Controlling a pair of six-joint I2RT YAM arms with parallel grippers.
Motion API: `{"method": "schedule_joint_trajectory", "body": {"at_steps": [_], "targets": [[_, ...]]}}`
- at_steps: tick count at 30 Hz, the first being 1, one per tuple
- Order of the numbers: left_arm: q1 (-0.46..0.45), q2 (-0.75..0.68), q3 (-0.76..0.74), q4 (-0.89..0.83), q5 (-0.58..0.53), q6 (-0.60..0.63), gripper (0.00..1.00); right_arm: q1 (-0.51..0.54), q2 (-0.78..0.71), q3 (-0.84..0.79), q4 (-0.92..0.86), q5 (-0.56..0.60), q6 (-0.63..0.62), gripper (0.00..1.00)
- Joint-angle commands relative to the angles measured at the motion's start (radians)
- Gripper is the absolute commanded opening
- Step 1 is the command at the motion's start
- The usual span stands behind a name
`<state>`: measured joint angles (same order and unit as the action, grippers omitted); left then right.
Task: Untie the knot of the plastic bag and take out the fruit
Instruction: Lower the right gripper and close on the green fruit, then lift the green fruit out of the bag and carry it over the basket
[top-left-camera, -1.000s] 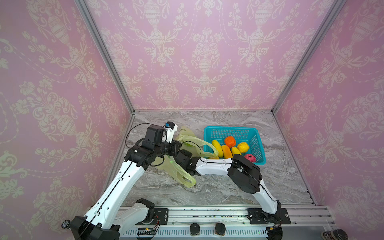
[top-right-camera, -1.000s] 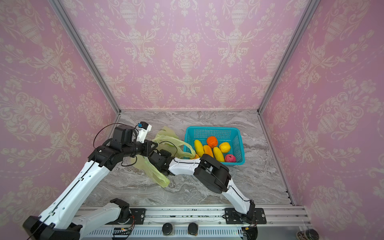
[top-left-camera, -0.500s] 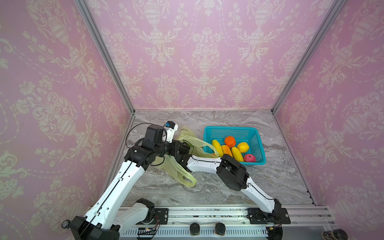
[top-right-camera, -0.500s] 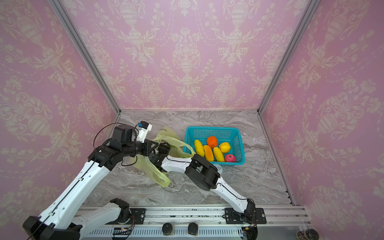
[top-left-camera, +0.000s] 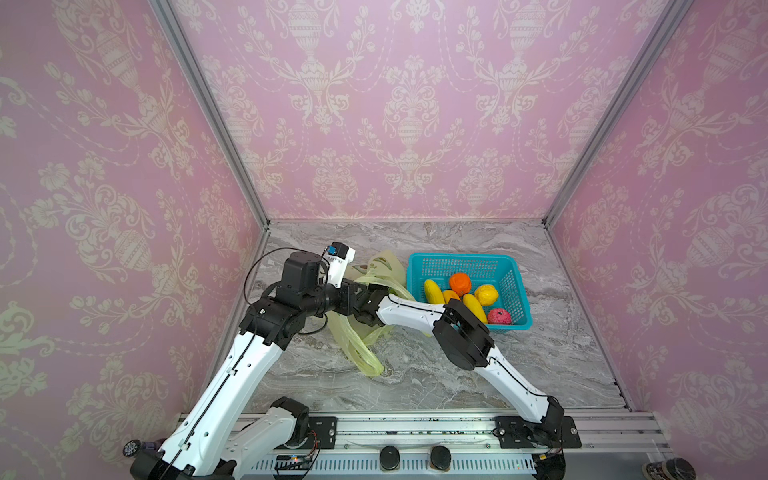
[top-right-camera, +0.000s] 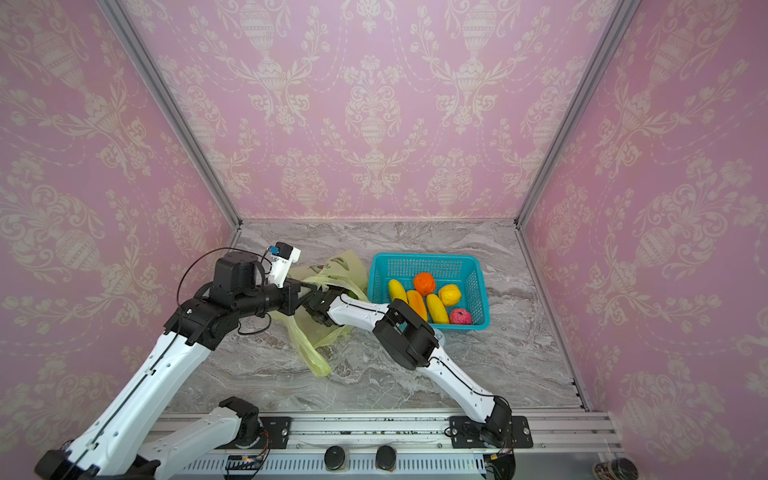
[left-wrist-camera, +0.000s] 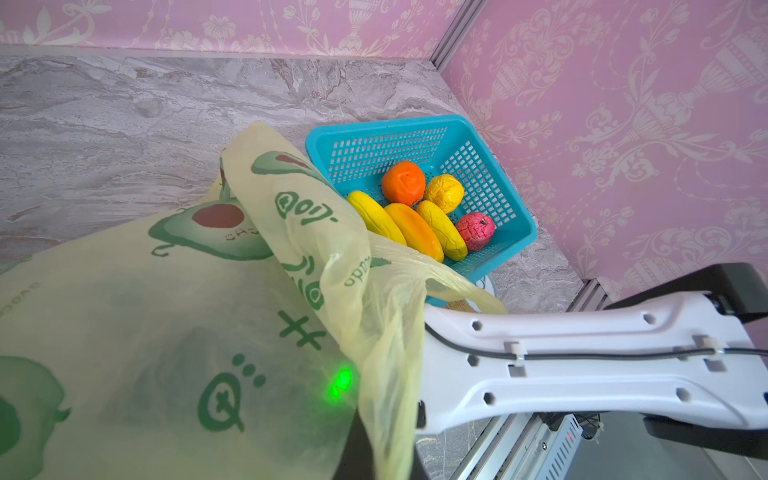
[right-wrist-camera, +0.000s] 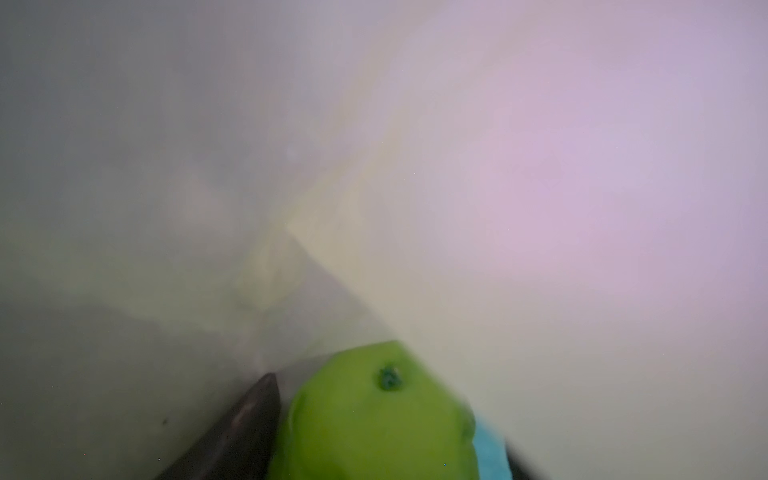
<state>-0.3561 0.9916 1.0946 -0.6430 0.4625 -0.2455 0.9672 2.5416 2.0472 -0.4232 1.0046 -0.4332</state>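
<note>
Our left claw (top-left-camera: 360, 291) is clamped shut on the plastic bag (top-left-camera: 384, 268), raised over the desk's (top-left-camera: 415, 374) left side. Our right claw (top-right-camera: 314, 302) reaches inside the bag beside a green fruit (right-wrist-camera: 374, 415). We cannot tell if it grips. Other fruit (top-left-camera: 460, 284) lies in the teal basket (top-left-camera: 457, 262), right.

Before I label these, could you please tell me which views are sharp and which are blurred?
Both top views: sharp, evenly lit, basket crisp. Left wrist view: fruit sharp, near bag soft, with a green glow. Right wrist view: nearly all milky haze; only a blurred green fruit and a dark finger show.
</note>
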Motion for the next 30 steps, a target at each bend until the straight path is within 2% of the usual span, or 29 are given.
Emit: {"method": "schedule_joint_trajectory", "body": {"at_steps": [1, 4, 8, 12, 22, 30], "targets": [[0.005, -0.010, -0.007, 0.006, 0.002, -0.003, 0.00, -0.007, 0.048, 0.017, -0.087, -0.010, 0.059, 0.80], [0.005, -0.016, -0.006, 0.005, -0.008, 0.000, 0.00, -0.007, 0.042, 0.011, -0.097, -0.025, 0.072, 0.74], [0.004, -0.018, -0.007, -0.004, -0.042, 0.004, 0.00, -0.007, 0.021, -0.002, -0.116, -0.062, 0.108, 0.56], [0.006, -0.012, -0.003, -0.017, -0.083, 0.007, 0.00, 0.001, -0.040, -0.061, -0.088, -0.098, 0.136, 0.47], [0.012, 0.008, 0.002, -0.045, -0.171, 0.012, 0.00, 0.104, -0.366, -0.459, 0.290, -0.239, 0.103, 0.27], [0.018, 0.021, 0.005, -0.069, -0.245, 0.016, 0.00, 0.165, -0.601, -0.738, 0.511, -0.445, 0.156, 0.18]]}}
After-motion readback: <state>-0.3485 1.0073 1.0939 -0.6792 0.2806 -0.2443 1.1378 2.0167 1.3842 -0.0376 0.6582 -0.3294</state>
